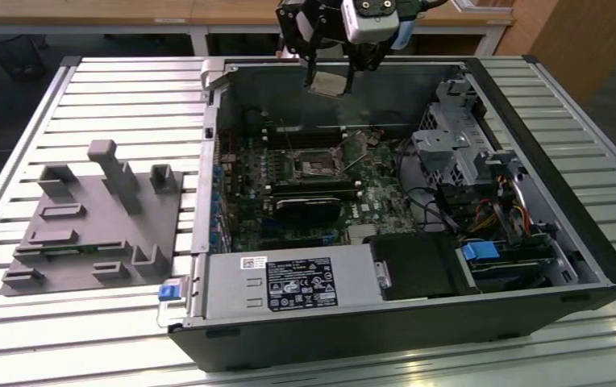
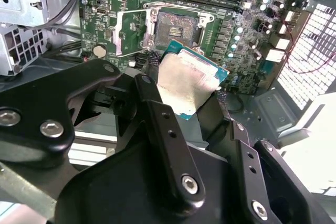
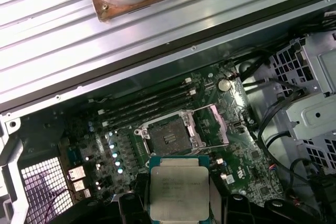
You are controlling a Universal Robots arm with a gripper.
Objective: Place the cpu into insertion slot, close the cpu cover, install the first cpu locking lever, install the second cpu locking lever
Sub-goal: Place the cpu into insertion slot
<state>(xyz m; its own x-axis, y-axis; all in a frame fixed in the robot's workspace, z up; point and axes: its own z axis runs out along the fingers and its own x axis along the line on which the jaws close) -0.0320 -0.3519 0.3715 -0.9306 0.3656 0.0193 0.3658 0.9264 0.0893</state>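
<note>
Exterior view, upper centre: the end effector (image 1: 335, 76) is clamped on the cpu (image 1: 326, 85) by its edges (light, stiff, probably fragile underneath), well above the insertion slot (image 1: 314, 167).

Robot arm (image 1: 319, 20) runs off the top edge of the exterior view above its gripper (image 1: 330, 79), black fingers (image 2: 157, 119) masking part of the clamped cpu (image 2: 186, 80) in the second wrist view, with the insertion slot (image 1: 314, 167) too small for detail in the exterior view.
</note>
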